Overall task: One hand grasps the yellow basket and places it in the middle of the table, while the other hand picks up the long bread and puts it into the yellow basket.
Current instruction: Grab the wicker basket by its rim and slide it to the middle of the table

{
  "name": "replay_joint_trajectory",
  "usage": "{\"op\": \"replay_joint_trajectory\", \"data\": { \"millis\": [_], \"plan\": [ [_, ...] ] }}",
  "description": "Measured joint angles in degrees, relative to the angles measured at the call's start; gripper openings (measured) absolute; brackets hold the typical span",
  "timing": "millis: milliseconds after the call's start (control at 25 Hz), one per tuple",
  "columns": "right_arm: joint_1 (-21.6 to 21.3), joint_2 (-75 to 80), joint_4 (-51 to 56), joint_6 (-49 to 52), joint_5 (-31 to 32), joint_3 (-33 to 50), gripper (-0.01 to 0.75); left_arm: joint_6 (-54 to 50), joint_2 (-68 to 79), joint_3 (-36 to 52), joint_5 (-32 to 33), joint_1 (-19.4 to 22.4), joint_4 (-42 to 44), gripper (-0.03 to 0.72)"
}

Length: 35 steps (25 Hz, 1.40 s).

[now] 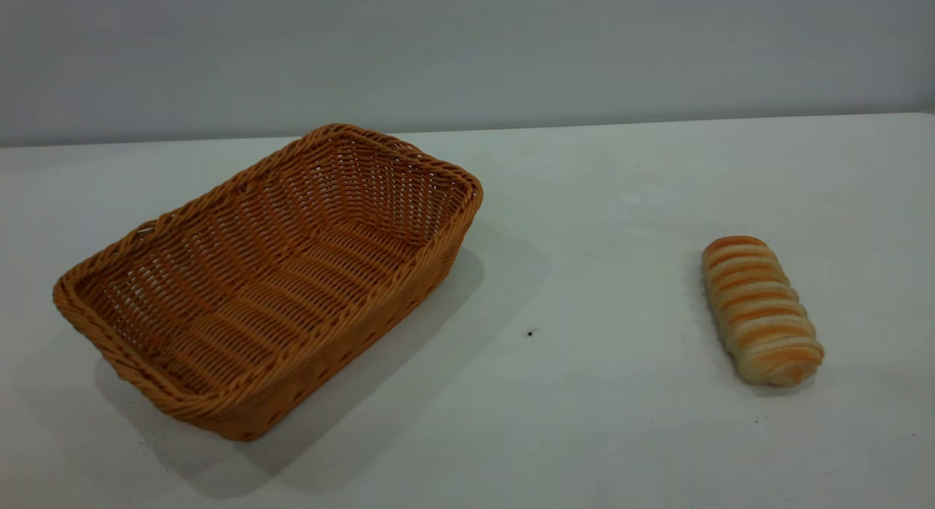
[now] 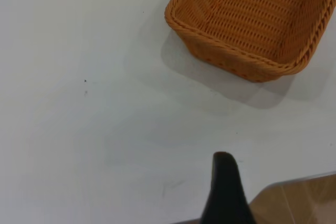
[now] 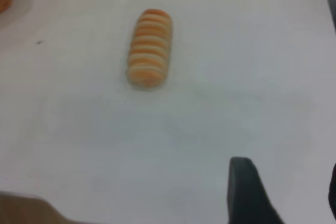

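The table [image 1: 599, 202] is carrying the yellow basket [image 1: 270, 275] empty toward its left side, and the long bread [image 1: 760, 310] is lying well apart toward the right. Neither gripper is showing from outside; each wrist view is catching only a dark fingertip [image 2: 227, 192] [image 3: 247, 192], but the left jaws are standing open and the right ones partly open. Judging ahead, a shallow pinch on the flared rim could be letting the basket tip, and the rounded roll could be rolling away from an off-centre close.

A bare test bench or lab: plain white table [image 1: 599, 421] against a blank grey wall [image 1: 467, 49].
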Motion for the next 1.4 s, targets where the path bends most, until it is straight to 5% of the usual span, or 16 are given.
{"op": "replay_joint_trajectory", "data": {
  "millis": [440, 800, 1400],
  "plan": [
    [6.5, 0.0, 0.1, 1.9, 0.0, 0.0, 0.413, -2.7, 0.0, 0.0, 0.0, -0.1, 0.0, 0.584],
    [7.2, 7.8, -7.9, 8.6, -5.0, -3.8, 0.413, -13.1, 9.8, -0.3, -3.1, -0.2, -0.3, 0.584],
    [7.2, 39.6, -13.8, 13.7, -16.4, -10.3, 0.413, -14.6, 47.9, -0.3, -31.4, -0.3, -4.4, 0.584]
  ]
}}
